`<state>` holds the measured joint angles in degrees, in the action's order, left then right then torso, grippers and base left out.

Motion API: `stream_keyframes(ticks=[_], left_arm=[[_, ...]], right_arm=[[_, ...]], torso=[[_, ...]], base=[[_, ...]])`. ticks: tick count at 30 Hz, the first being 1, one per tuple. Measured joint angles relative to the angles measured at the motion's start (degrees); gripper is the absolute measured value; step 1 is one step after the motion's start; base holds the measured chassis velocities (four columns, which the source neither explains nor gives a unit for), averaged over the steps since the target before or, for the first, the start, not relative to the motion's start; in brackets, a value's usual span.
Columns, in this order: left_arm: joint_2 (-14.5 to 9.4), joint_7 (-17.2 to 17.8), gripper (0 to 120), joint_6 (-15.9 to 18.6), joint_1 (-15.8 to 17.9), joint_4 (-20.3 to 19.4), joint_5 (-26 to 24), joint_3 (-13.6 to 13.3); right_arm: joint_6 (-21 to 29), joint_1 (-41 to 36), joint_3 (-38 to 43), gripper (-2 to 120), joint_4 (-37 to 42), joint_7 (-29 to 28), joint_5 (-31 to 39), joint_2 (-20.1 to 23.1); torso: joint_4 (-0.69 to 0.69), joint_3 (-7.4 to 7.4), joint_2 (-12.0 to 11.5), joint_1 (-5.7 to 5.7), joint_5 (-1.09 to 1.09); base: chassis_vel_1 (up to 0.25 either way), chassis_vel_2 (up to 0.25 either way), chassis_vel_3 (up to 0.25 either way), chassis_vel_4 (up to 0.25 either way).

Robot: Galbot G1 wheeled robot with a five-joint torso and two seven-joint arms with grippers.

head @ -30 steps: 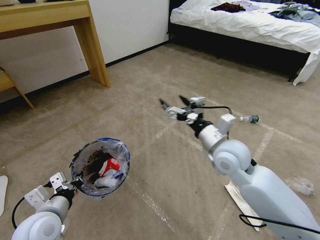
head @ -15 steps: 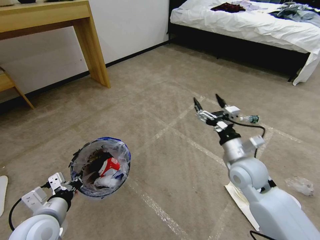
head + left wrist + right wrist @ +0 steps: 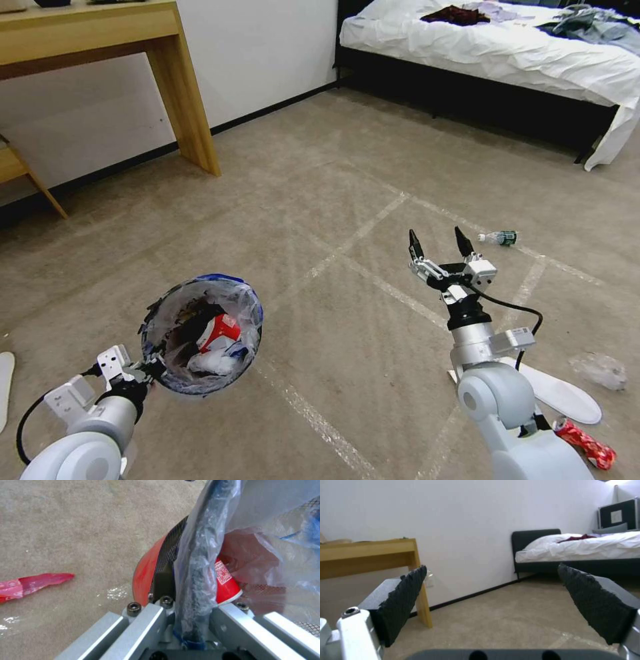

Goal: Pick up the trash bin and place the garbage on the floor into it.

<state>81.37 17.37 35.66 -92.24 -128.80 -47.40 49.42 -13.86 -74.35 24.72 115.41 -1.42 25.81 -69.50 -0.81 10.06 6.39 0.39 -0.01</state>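
The trash bin (image 3: 200, 331), lined with a clear blue-edged bag, hangs tilted above the floor (image 3: 313, 193) at the lower left. My left gripper (image 3: 151, 369) is shut on its near rim. The left wrist view shows the black rim (image 3: 200, 567) clamped in my left gripper (image 3: 191, 622), the bin's red side (image 3: 145, 577), and a red-white carton (image 3: 226, 582) inside. Garbage lies on the carpet: a clear bottle (image 3: 500, 238), a crushed red can (image 3: 587, 443) and a red wrapper (image 3: 30, 583). My right gripper (image 3: 438, 244) is open and empty, raised left of the bottle, pads (image 3: 403, 600) wide apart.
A wooden table leg (image 3: 190, 113) stands at the back left and a bed (image 3: 507, 60) at the back right. A white flat sole (image 3: 567, 399) and crumpled clear plastic (image 3: 600, 371) lie near my right arm. Open carpet separates the two grippers.
My right arm has swung right and drawn back toward me, its gripper still open, uncovering the white sole and the red can. The left gripper and bin have stayed put.
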Motion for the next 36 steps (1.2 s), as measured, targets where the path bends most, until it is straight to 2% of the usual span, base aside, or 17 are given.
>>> stream_keyframes(ticks=[14,36], left_arm=[[0.3,-0.1,0,0.0,0.1,0.4,0.1,0.0],[0.1,-0.1,0,0.1,0.1,0.7,-0.2,0.1]], right_arm=[[0.1,-0.1,-0.3,100,-0.8,-0.2,-1.0,-0.3],[-0.2,-0.2,-0.7,100,-1.7,-0.5,-2.1,-1.1]], torso=[[-0.01,0.0,0.0,0.0,0.0],[-0.01,0.0,0.0,0.0,0.01]], base=[[-0.058,-0.054,-0.064,-0.066],[-0.1,-0.102,-0.097,-0.098]])
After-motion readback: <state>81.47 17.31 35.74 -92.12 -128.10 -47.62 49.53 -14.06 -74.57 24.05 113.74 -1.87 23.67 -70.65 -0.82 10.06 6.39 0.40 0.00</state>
